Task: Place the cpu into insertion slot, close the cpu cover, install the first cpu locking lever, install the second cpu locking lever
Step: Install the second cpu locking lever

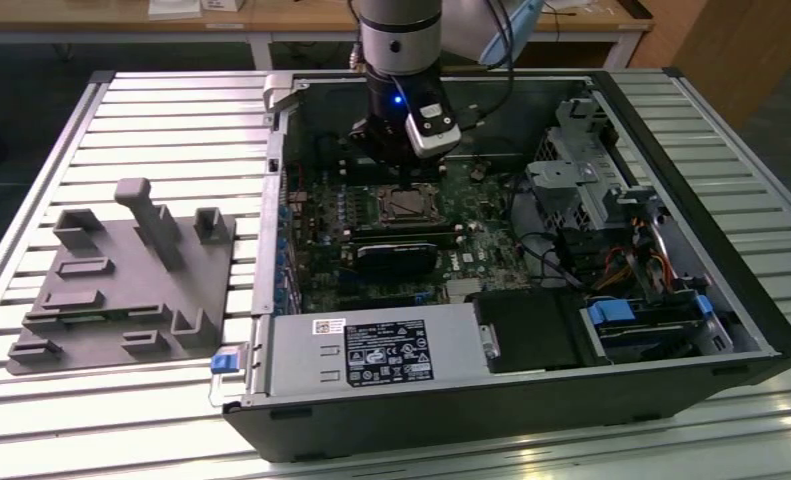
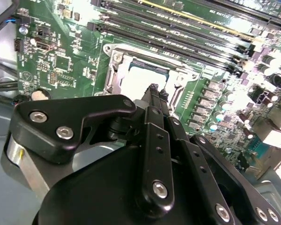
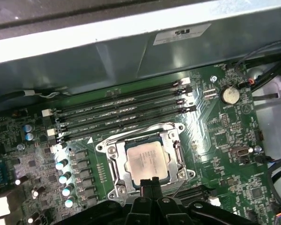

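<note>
Ribbed metal slats make up the surface [image 1: 88, 130], which carries an open computer case [image 1: 715, 290] and, on the exterior view's left, a grey moulded fixture [image 1: 115, 290]. Wooden desks stand behind.

Inside the case lies the green motherboard [image 3: 220, 140], with a power supply box [image 1: 368, 352] along the near wall, drive bays [image 1: 582, 170] on the exterior view's right and coloured cables [image 1: 629, 265] beside them. Four black memory slots [image 3: 122, 112] run just beside the socket.

In both wrist views the cpu [image 3: 144, 159] sits flat in the insertion slot [image 3: 178, 152], its silvery face showing through the cut-out of the cpu cover [image 3: 171, 136], which lies down over it.

The arm reaches down into the case, and the hand [image 3: 149, 181] hangs just over the socket's edge, its two black fingertips pressed together with nothing between them. Its body hides the socket's near side in the second wrist view. The locking levers are hard to make out.
</note>
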Tool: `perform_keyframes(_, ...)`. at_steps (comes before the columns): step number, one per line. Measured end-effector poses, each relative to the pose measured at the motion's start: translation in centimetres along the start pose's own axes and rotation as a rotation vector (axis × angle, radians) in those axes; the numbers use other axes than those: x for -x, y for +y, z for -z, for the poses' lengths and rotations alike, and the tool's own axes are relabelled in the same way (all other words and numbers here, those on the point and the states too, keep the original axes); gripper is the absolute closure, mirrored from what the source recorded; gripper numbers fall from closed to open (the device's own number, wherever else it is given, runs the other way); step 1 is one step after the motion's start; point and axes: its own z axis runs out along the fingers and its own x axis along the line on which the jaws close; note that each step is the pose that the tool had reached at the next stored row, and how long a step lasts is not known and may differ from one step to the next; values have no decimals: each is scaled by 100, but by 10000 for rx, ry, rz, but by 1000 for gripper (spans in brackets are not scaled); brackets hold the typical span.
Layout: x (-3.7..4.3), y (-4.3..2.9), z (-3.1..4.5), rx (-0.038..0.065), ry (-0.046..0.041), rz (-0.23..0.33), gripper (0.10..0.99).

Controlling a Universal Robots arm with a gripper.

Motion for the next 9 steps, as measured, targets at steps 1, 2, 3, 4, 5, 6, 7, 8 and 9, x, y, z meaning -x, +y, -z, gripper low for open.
perform_keyframes(1, 4, -6, -1, -28, 50, 1, 980)
perform_keyframes(2, 7, -15, -2, -48, 84, 3, 980)
perform_keyframes(3, 10, -26, -3, -59, 103, 3, 980)
perform_keyframes(4, 14, -37, -4, -68, 117, 4, 980)
perform_keyframes(5, 17, -49, -4, -78, 127, 4, 980)
perform_keyframes(6, 20, -62, -5, -85, 135, 6, 980)
perform_keyframes(7, 23, -74, -6, -93, 141, 6, 980)
perform_keyframes(8, 26, -86, -6, -100, 146, 6, 980)
perform_keyframes(9, 29, -99, -6, -110, 151, 6, 980)
